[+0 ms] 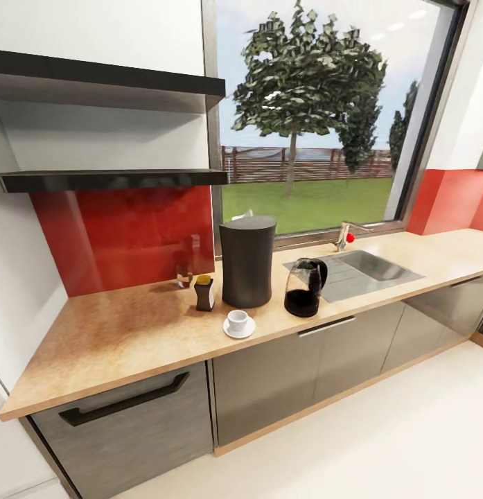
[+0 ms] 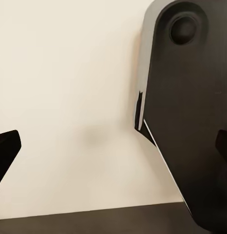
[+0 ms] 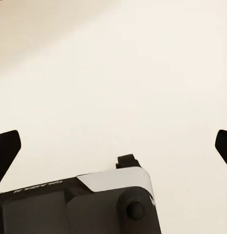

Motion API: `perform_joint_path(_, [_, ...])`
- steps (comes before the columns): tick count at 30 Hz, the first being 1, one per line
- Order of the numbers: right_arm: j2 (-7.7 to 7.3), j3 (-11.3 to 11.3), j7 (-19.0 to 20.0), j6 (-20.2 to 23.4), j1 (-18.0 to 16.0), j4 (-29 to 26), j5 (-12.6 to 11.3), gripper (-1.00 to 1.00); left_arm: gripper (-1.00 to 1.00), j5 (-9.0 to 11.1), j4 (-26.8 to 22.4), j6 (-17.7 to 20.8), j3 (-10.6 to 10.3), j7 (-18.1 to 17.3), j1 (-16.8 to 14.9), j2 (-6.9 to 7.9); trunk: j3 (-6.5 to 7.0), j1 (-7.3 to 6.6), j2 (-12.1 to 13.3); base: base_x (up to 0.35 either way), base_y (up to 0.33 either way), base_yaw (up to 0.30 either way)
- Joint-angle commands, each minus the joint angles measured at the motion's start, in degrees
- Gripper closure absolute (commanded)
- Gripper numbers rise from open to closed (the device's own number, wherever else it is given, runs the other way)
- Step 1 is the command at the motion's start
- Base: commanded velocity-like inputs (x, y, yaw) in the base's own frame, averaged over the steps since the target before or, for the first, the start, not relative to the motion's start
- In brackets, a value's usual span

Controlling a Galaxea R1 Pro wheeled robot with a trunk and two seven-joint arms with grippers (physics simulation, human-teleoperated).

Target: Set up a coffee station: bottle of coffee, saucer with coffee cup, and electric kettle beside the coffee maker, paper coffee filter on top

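Both claws, left [image 2: 113, 146] and right [image 3: 113, 146], are hanging spread open over pale floor. On the surface [image 1: 116, 333], bottle [image 1: 204, 292], cup [image 1: 238, 320] on saucer [image 1: 239, 330] and kettle [image 1: 305, 286] are flanking the coffee maker [image 1: 247, 261].

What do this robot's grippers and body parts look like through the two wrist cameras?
The left gripper and right gripper each show two flat black fingertips at the picture's edges. Beyond them are rounded black robot casings with a silver-grey rim and a round black knob. The one in the right wrist view carries small pale lettering.
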Motion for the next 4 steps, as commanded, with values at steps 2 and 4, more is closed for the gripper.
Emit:
perform_joint_path(2, [0.0, -0.41, -0.12, -0.35, -0.02, 0.06, 0.12, -1.0, -1.0, -0.02, 0.07, -0.01, 0.13, 0.05, -0.01, 0.06, -0.02, 0.02, -0.04, 0.0, 0.0, 0.0])
perform_joint_path(4, [-0.01, -0.41, -0.12, -0.38, -0.02, 0.06, 0.14, -1.0, -1.0, -0.08, 0.09, -0.01, 0.03, 0.03, -0.01, 0.1, -0.02, 0.02, -0.04, 0.0, 0.0, 0.0])
